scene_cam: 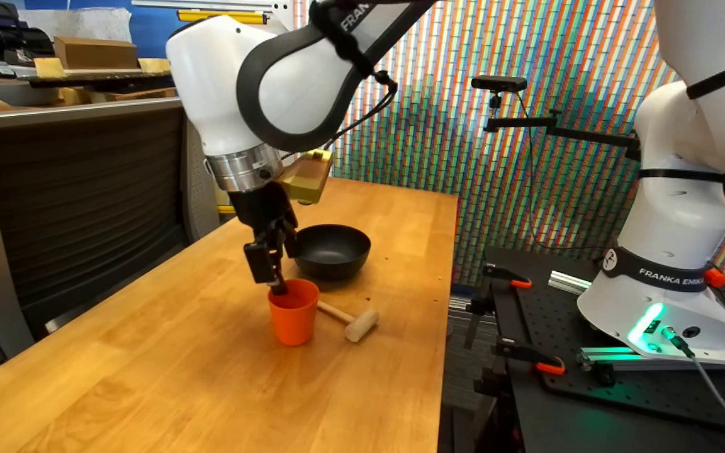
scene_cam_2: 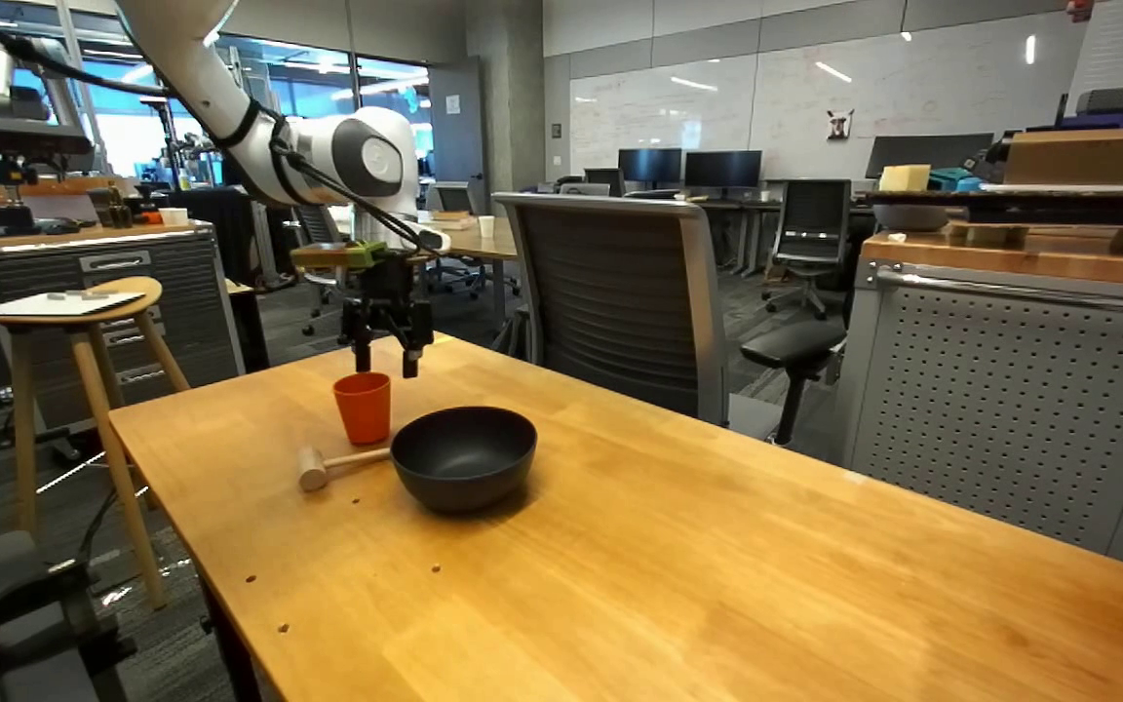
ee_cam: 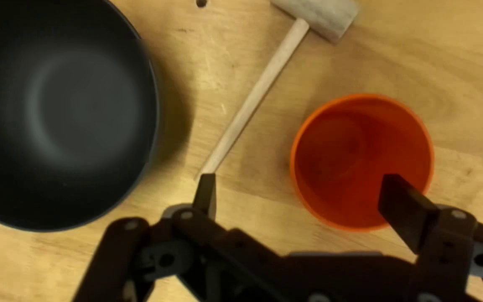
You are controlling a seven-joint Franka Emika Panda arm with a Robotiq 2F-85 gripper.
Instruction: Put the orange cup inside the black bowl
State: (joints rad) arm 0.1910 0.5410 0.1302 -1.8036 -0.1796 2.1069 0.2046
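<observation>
In the wrist view the orange cup [ee_cam: 357,155] stands right of centre, the black bowl [ee_cam: 78,113] upper left. The spread gripper [ee_cam: 300,182] holds nothing; grasping seems the step. Next, likely: pinch the cup's wall, though depth is unclear.

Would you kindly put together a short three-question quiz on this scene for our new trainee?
1. True or false: the orange cup stands upright on the table, outside the black bowl.
2. Multiple choice: how does the end effector stand?
A) shut on the orange cup
B) open
C) shut on the black bowl
3. Fill the gap: in the wrist view, a wooden ____ lies between the orange cup and the black bowl.

Key: 1. True; 2. B; 3. mallet
</observation>
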